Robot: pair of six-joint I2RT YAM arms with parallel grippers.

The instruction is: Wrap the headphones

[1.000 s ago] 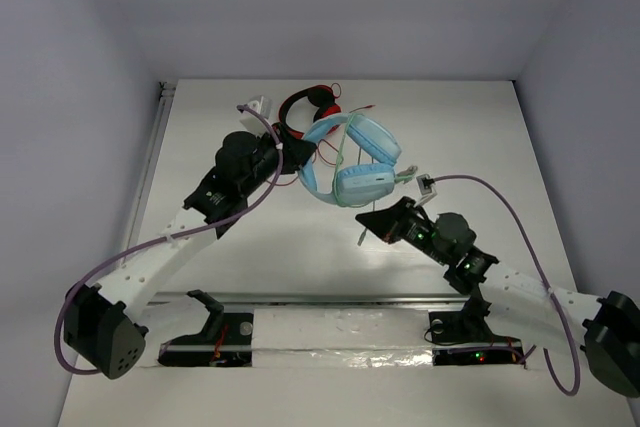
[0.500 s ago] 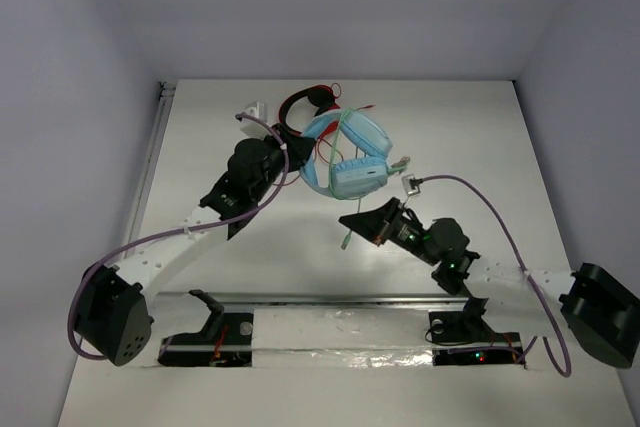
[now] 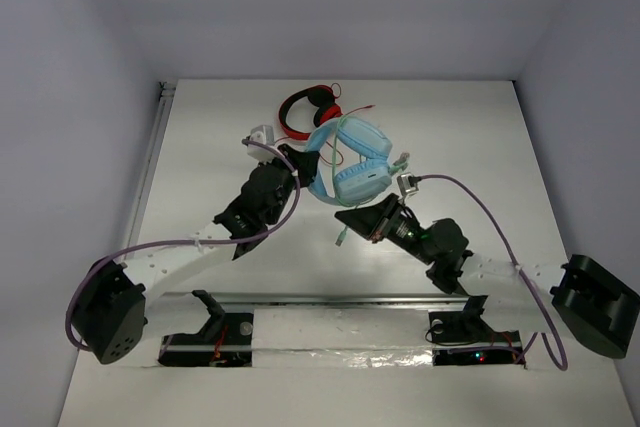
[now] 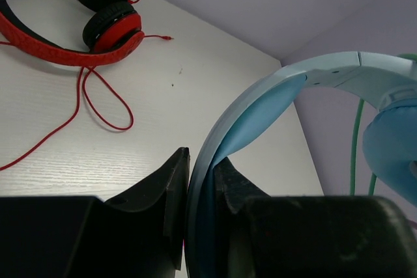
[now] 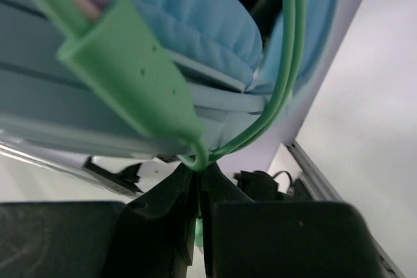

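Observation:
The light-blue headphones (image 3: 352, 159) are lifted off the table at the back centre. My left gripper (image 3: 298, 162) is shut on their headband (image 4: 260, 105), which runs up between the two black fingers (image 4: 166, 190) in the left wrist view. My right gripper (image 3: 347, 217) sits just below the earcups, shut on the thin green cable (image 5: 287, 69). That cable loops up from the jaws across the blue earcup (image 5: 189, 24), beside a blurred green inline piece (image 5: 137, 76). A loose cable end (image 3: 342, 238) hangs below the right gripper.
Smaller red-and-black headphones (image 3: 305, 107) lie on the table behind the blue pair, their red cable (image 4: 98, 99) trailing over the white surface. A metal rail (image 3: 340, 299) crosses the near edge in front of the arm bases. Grey walls close in the back and sides.
The left gripper has moved down and turned with the headband, turning the headphones. The right gripper has moved left under the earcups, drawing the green cable along.

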